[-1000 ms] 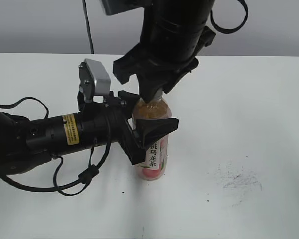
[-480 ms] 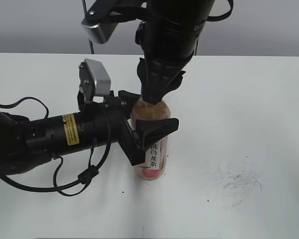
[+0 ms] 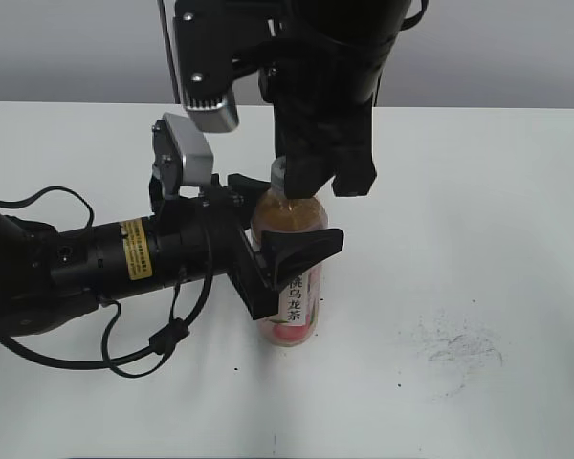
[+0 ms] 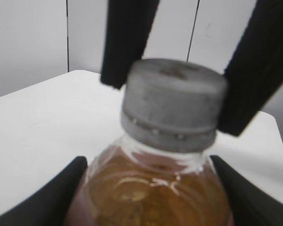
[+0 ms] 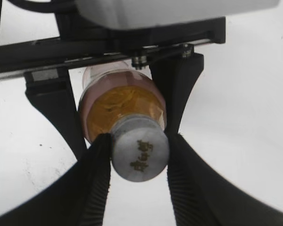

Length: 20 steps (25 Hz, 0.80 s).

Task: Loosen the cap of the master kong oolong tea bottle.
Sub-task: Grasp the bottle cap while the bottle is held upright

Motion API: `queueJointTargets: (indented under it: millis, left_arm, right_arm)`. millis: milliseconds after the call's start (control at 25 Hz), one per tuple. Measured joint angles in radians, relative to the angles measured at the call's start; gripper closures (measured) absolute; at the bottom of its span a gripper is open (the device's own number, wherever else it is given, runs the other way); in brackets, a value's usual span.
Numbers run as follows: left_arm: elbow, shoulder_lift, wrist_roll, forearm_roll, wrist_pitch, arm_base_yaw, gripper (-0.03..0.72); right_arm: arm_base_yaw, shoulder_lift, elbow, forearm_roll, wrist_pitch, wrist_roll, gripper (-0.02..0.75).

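The master kong oolong tea bottle (image 3: 295,287) stands upright on the white table, amber tea above a pink label with black characters. My left gripper (image 3: 285,247) comes in from the left and is shut on the bottle's body just under the shoulder; its black fingers (image 4: 61,197) flank the bottle (image 4: 151,193). My right gripper (image 5: 139,142) comes down from above and is shut on the grey-white cap (image 5: 140,153), whose top carries a small dark logo. The ribbed fingers (image 4: 254,70) press both sides of the cap (image 4: 174,108). In the exterior view the cap (image 3: 279,176) is mostly hidden.
The table (image 3: 478,210) shows dark scuff marks (image 3: 454,349) at the right front. The left arm (image 3: 96,258) lies low across the left side with loose cables (image 3: 163,335). A thin cable (image 3: 170,57) hangs at the back against the grey wall.
The right wrist has turned about the cap; its camera housing has swung round to the left side. The left gripper and the bottle have stayed in place.
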Motion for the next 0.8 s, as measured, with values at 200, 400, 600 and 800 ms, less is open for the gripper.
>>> queueJointTargets:
  millis: [200, 400, 600, 800]
  left_arm:
    - [0.000, 0.000, 0.002, 0.004, 0.000, 0.000, 0.240]
    - [0.000, 0.000, 0.004, 0.010, -0.003, 0.000, 0.240]
    - [0.000, 0.000, 0.005, 0.012, -0.003, 0.000, 0.240]
    - [0.000, 0.000, 0.005, 0.012, -0.003, 0.000, 0.240]
  right_arm:
    - [0.001, 0.000, -0.001, 0.000, 0.000, -0.284, 0.459]
    - [0.004, 0.000, -0.002, 0.010, -0.002, -0.600, 0.459]
    - [0.004, 0.000, -0.002, 0.018, -0.005, -0.900, 0.459]
    - [0.004, 0.000, -0.002, 0.020, -0.006, -0.902, 0.459]
